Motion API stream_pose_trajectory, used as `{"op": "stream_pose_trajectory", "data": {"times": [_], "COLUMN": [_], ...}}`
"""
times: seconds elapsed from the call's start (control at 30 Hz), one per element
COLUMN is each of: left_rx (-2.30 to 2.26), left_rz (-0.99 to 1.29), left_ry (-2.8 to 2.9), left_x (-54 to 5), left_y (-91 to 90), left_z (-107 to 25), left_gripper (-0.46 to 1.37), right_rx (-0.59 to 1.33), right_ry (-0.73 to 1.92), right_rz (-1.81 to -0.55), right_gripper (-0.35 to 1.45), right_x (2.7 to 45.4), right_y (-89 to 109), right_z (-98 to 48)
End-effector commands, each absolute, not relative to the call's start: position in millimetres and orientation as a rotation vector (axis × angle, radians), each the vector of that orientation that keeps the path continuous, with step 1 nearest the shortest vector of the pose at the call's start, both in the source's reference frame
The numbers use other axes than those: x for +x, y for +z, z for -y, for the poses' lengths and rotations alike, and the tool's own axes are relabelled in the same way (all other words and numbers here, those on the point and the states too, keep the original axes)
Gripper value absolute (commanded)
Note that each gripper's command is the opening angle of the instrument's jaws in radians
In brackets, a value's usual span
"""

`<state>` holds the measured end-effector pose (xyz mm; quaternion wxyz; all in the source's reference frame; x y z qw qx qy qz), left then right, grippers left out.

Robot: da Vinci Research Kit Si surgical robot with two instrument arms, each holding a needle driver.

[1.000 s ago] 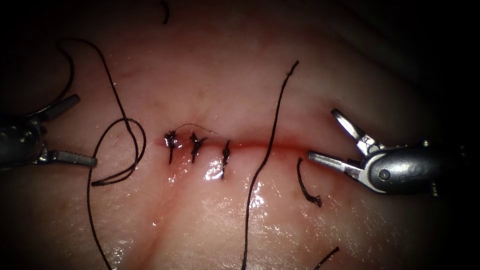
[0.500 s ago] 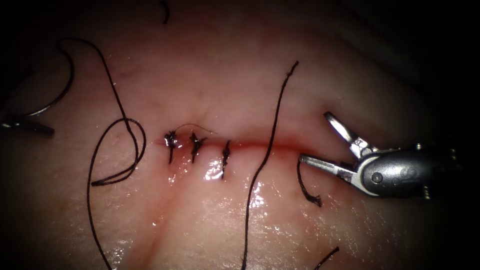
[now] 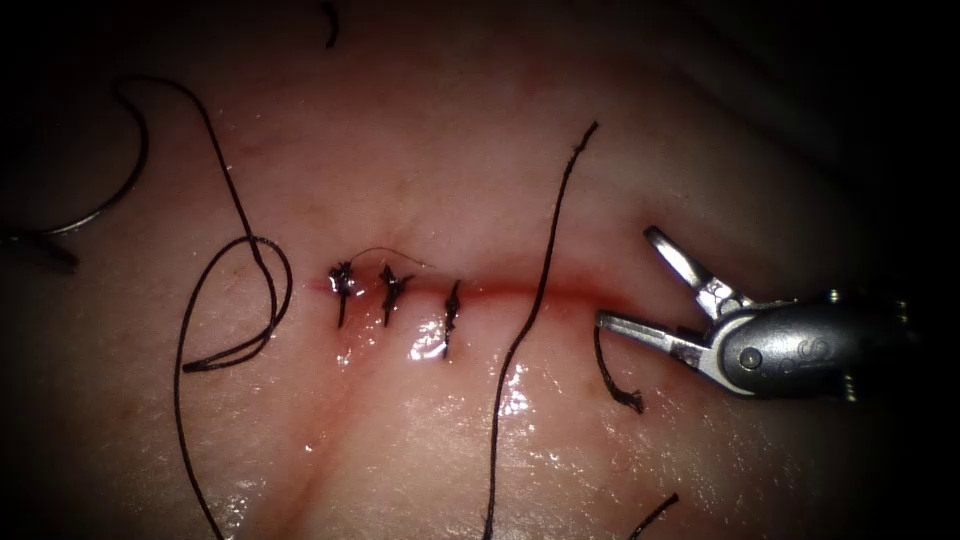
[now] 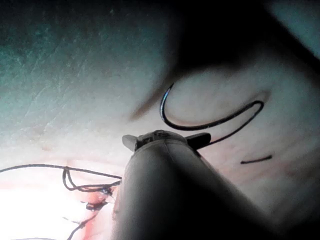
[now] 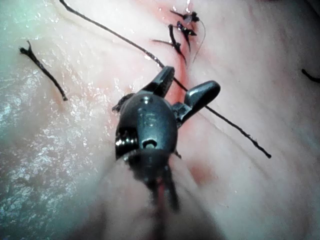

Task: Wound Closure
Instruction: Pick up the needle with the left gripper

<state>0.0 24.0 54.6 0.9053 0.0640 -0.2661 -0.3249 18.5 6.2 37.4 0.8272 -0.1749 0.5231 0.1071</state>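
Note:
The curved needle [image 3: 135,165] lies free on the tissue [image 3: 420,150] far left of the cut [image 3: 510,290], not in the tissue. Its thread [image 3: 235,200] trails right, loops [image 3: 268,290] and runs down. My left tool [image 4: 165,136] sits just short of the needle [image 4: 200,125], jaws open and holding nothing. Open and holding nothing too, my right tool [image 3: 624,275] hovers at the cut's right end. In the right wrist view the right tool [image 5: 190,82] stands over a loose strand [image 5: 235,127]. Three knotted stitches [image 3: 392,285] close the cut's left part.
A long loose strand [image 3: 540,290] crosses the cut between the stitches and the right tool. A short cut end [image 3: 610,370] lies just below the right tool's lower jaw. More cut ends sit at the top [image 3: 330,25] and bottom right [image 3: 655,515]. Red fluid [image 3: 560,290] lines the unstitched part.
My left tool has drawn back to the left edge, close by the needle, which stayed put. The right tool crept slightly left toward the cut's right end, jaws still open.

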Motion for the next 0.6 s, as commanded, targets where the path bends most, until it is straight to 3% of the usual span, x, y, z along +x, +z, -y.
{"op": "stream_pose_trajectory", "data": {"times": [0.03, 0.6], "left_rx": [0.146, 0.395], "left_rz": [0.558, 0.605], "left_ry": [-0.673, -0.725], "left_x": [0.0, 1.9], "left_y": [54.8, 59.5], "left_z": [-24.0, -23.2], "left_gripper": [1.11, 1.1], "right_rx": [-0.366, -0.36], "right_ry": [0.222, 0.217], "right_rz": [-1.112, -1.106], "right_gripper": [1.24, 1.21], "right_x": [18.6, 19.1], "right_y": [37.4, 37.5], "right_z": [-6.1, -5.9]}}
